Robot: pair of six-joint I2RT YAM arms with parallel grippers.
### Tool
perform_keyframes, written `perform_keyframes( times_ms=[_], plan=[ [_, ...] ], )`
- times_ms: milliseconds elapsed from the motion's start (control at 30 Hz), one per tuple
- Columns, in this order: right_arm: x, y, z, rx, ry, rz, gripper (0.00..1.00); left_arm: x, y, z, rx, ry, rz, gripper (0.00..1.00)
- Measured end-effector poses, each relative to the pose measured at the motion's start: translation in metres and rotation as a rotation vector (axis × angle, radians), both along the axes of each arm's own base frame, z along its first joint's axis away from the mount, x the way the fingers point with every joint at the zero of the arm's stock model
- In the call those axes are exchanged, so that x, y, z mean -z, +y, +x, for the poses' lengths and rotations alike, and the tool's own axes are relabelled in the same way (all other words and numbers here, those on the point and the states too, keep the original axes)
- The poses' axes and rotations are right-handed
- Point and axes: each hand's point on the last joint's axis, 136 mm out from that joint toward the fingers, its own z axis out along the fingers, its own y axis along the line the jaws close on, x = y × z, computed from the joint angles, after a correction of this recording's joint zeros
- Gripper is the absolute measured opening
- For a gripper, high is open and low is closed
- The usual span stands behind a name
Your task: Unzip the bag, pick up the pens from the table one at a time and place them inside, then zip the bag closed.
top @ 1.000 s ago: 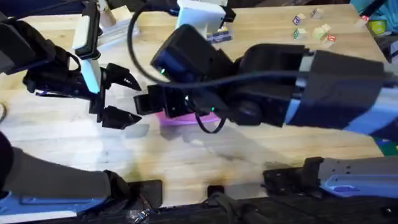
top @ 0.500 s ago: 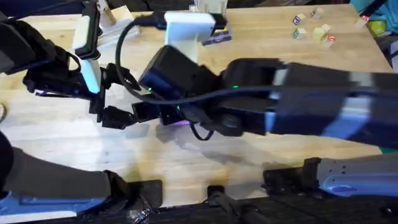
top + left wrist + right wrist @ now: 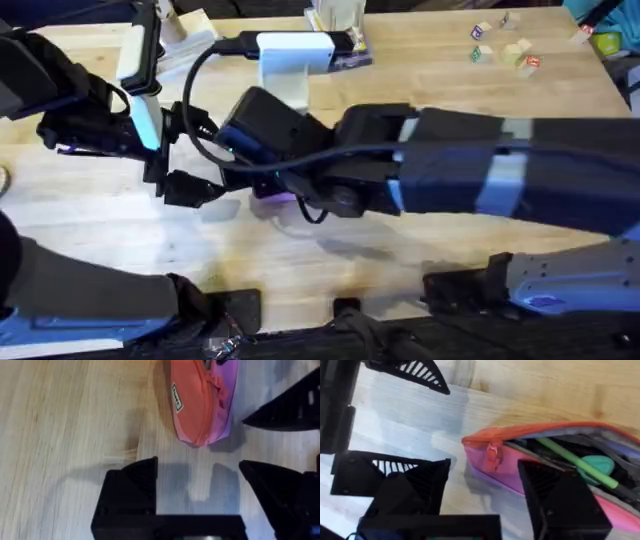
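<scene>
Pouch: soft pink-red fabric zipper bag point(image 3: 520, 460) lies on the pale plank desk point(image 3: 60, 420), mouth open.
Contents: thin green stick pen point(image 3: 575, 462) inside.
Right end effector point(image 3: 485, 492): fingers spread, straddling the zipper pull end.
Left end effector point(image 3: 200, 485): spread, just beside the pouch's end.
Technique: left should pin the fabric; right pinches the pull, drawing straight along the teeth.

Over the last second the right arm point(image 3: 450, 185) has lowered a little toward the table point(image 3: 420, 80), close to the left gripper point(image 3: 190, 155). Its wrist housing, as before, lies just beside that gripper. The bag point(image 3: 272, 195), earlier showing a clear pink strip below the wrist, is now almost fully covered by the arm; only a sliver shows.
</scene>
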Motion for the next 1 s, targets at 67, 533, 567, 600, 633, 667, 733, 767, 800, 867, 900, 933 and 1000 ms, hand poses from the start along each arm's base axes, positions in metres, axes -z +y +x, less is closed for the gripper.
perform_keyframes(
  times_ms=[67,533,567,600,633,667,733,767,800,867,900,933,1000],
  plan=[
    [0.004,0.001,0.002,0.006,-0.005,-0.006,0.742,0.000,0.000,0.000,0.000,0.000,0.000,0.993],
    [0.018,-0.001,0.020,0.049,-0.004,-0.012,0.168,0.000,0.000,0.000,0.000,-0.001,0.000,0.993],
    [0.018,-0.001,0.020,0.048,-0.004,-0.012,0.117,0.000,0.000,0.000,0.000,-0.001,0.000,0.993],
    [0.018,-0.001,0.020,0.047,-0.003,-0.011,0.088,0.000,0.000,0.000,0.000,-0.002,0.001,0.993],
    [0.018,0.000,0.020,0.047,-0.003,-0.010,0.060,0.000,0.000,0.000,0.000,-0.002,0.001,0.993],
    [0.018,0.000,0.020,0.048,-0.003,-0.009,0.040,0.000,0.000,0.000,0.000,-0.002,0.001,0.994],
    [0.018,0.000,0.020,0.047,-0.003,-0.010,0.034,0.000,0.000,0.000,0.000,-0.002,0.001,0.994],
    [0.018,0.000,0.020,0.047,-0.003,-0.010,0.033,0.000,0.000,0.000,0.000,-0.002,0.001,0.994],
    [0.018,-0.001,0.020,0.047,-0.003,-0.010,0.033,0.000,0.000,0.000,0.000,-0.002,0.001,0.994],
    [0.018,-0.001,0.020,0.046,-0.003,-0.011,0.033,0.000,0.000,0.000,0.000,-0.002,0.001,0.994],
    [0.018,-0.001,0.020,0.046,-0.003,-0.011,0.032,0.000,0.000,0.000,0.000,-0.002,0.001,0.994],
    [0.018,-0.001,0.020,0.045,-0.004,-0.012,0.032,0.000,0.000,0.000,0.000,-0.002,0.001,0.994],
    [0.018,-0.001,0.020,0.038,-0.007,-0.016,0.032,0.000,0.000,0.000,0.000,-0.002,0.001,0.994]
  ],
)
